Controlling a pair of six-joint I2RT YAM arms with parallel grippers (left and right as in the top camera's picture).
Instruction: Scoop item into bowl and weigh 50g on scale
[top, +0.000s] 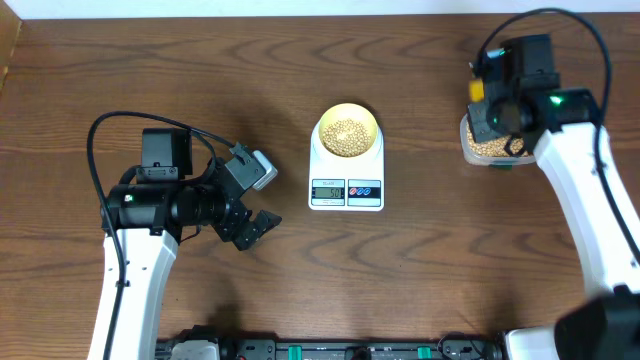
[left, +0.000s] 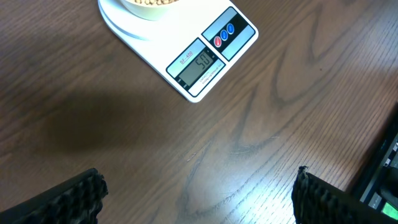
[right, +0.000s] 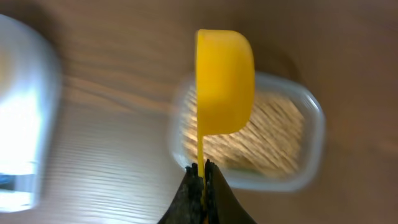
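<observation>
The pale yellow bowl (top: 347, 133) holds beige beans (top: 347, 132) and stands on the white scale (top: 346, 186), mid-table. The scale's display (left: 200, 68) reads about 50 in the left wrist view. My left gripper (top: 252, 229) is open and empty, held well above the table left of the scale; its fingers frame bare wood (left: 199, 193). My right gripper (right: 203, 169) is shut on the handle of the yellow scoop (right: 224, 81), held over the clear tub (right: 311, 124) of beans (right: 273, 134) at the right. In the overhead view that tub (top: 487, 147) is partly hidden by the right wrist.
The right arm (top: 590, 190) runs along the right side of the table. The left arm (top: 135, 250) stands at the left front. A dark rail with equipment (top: 330, 350) lines the front edge. The table's left edge (top: 8, 60) shows at upper left.
</observation>
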